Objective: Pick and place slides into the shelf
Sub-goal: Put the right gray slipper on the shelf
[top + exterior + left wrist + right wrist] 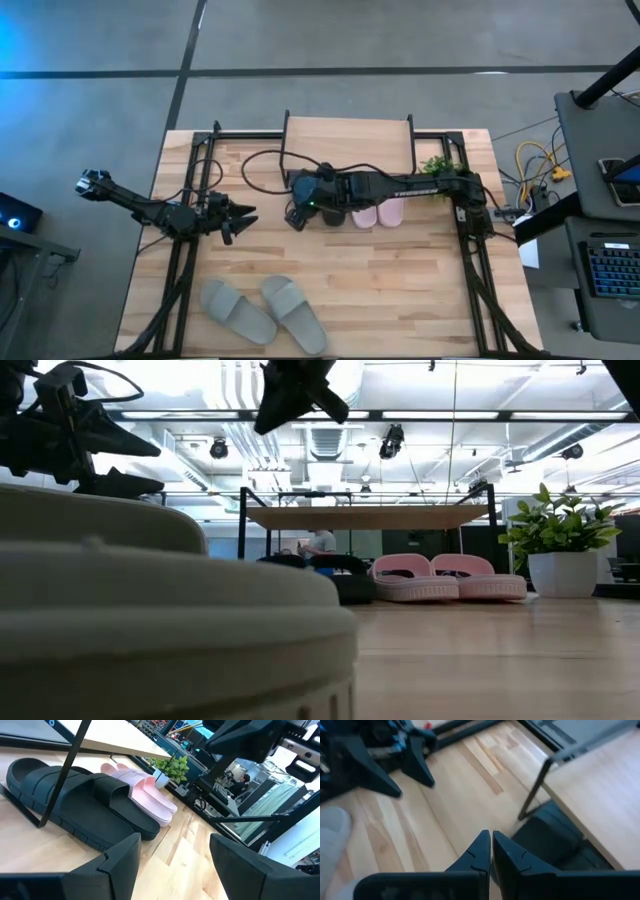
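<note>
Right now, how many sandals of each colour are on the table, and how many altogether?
Pink slides: 2, side by side under the shelf
Black slides: 2, next to the pink pair under the shelf
Grey-green slides: 2, out on the open table near the front edge
Total: 6
</note>
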Controlling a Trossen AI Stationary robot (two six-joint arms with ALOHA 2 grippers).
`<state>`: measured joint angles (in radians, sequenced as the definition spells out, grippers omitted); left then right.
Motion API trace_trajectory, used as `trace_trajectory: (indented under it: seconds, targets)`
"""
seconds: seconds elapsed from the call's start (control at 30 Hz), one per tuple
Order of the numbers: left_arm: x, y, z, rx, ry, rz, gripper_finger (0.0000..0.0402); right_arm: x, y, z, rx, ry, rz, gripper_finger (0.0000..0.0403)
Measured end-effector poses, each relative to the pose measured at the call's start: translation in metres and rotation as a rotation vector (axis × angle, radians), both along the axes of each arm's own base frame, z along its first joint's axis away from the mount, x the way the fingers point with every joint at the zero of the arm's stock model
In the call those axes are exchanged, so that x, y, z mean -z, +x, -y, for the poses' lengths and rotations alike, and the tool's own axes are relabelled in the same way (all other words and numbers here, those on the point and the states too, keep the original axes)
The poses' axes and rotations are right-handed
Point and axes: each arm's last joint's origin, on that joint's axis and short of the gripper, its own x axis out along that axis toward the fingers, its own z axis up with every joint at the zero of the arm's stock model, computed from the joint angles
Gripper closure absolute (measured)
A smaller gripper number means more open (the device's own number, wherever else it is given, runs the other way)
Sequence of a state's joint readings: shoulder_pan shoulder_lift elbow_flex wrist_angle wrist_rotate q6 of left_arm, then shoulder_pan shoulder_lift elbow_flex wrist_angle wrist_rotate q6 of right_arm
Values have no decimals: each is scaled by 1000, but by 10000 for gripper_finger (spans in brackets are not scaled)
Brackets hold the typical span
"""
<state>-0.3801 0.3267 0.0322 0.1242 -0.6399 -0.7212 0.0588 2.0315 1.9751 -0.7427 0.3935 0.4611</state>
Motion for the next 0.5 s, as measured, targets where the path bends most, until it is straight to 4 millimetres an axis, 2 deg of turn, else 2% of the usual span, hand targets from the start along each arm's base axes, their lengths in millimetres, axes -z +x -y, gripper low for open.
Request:
trace_trajectory:
  seconds: [0.17,0.4,0.5]
  targets:
    - [0,0,0,0,-5,4,178,4,-4,2,5,-2,-60,390]
    - [-3,1,0,0,-23,37,178,1,-1,19,40,22,-11,390]
    - [-10,1,1,1,-134,129,178,-2,2,26,17,63,29,390]
